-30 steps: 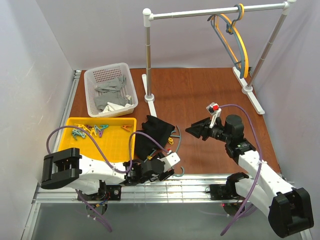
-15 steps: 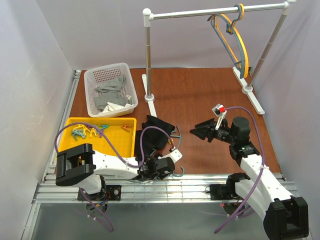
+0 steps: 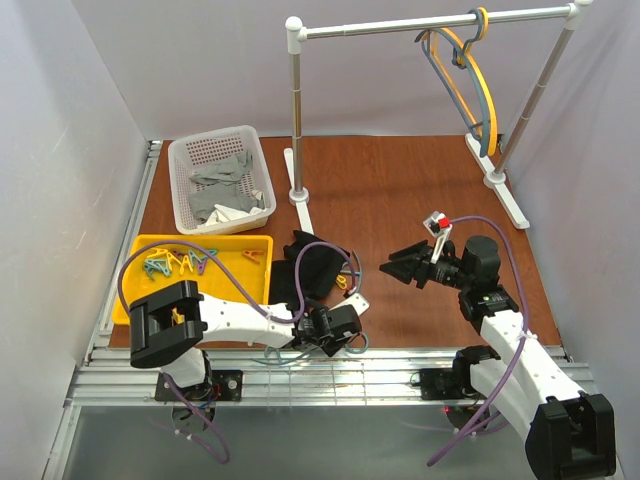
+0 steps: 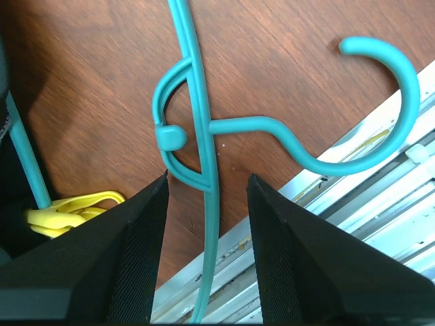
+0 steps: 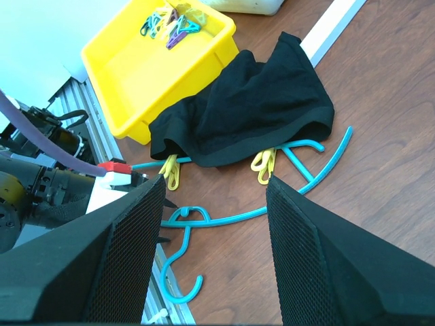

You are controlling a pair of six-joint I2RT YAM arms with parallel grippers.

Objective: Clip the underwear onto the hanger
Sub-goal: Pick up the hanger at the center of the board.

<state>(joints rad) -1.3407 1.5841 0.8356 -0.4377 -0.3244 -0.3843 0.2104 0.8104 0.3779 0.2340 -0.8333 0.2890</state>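
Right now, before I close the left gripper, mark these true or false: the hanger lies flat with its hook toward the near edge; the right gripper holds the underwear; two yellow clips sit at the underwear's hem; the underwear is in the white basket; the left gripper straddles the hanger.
1. The hanger lies flat on the table, hook toward the near edge. True.
2. The right gripper holds the underwear. False: it is open, empty and apart from it.
3. Two yellow clips sit at the underwear's hem. True.
4. The underwear is in the white basket. False: it lies on the table beside the yellow tray; the basket holds grey cloths.
5. The left gripper straddles the hanger's bar. True.
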